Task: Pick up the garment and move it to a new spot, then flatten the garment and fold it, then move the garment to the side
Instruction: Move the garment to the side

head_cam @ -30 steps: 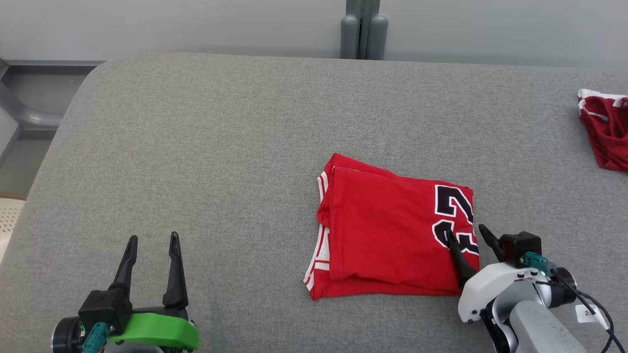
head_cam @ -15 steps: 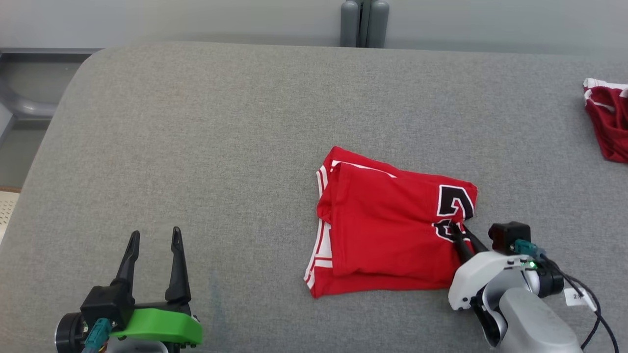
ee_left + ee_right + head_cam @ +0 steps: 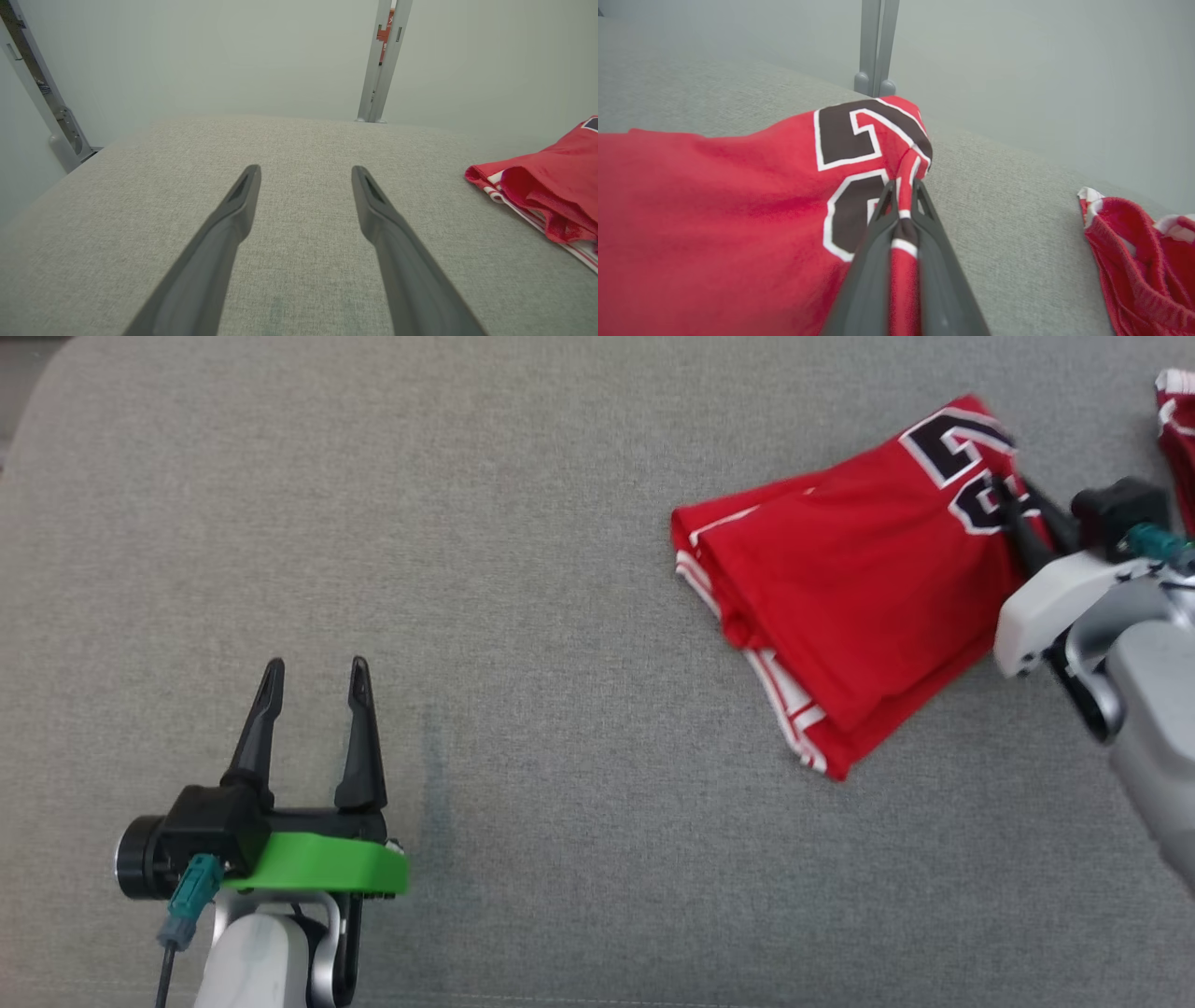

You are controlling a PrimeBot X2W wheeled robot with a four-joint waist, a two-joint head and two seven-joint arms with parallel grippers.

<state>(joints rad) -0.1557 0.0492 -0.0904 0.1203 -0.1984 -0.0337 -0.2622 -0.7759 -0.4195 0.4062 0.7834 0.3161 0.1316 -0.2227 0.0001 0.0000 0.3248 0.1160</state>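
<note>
On the grey table [image 3: 560,523], head view: folded red garment [image 3: 840,607] w/ black-and-white numbers lies skewed. The right gripper [image 3: 1008,490] is at the garment's numbered corner, jaws closed on a pinch of that cloth. The left gripper [image 3: 316,665] is well left of the garment, apart from it, jaws open w/ nothing btwn them. A second red-and-white cloth [image 3: 1178,429] lies right of the garment, past the right gripper.

Left wrist view: jaws spread wide over bare table; the garment's folded, white-striped edge is off to the right.

Right wrist view: jaws clamped on a raised ridge of the garment beside the numbers. The second cloth is right of the garment, bare table btwn them. A grey post [image 3: 875,46] stands behind the garment.
</note>
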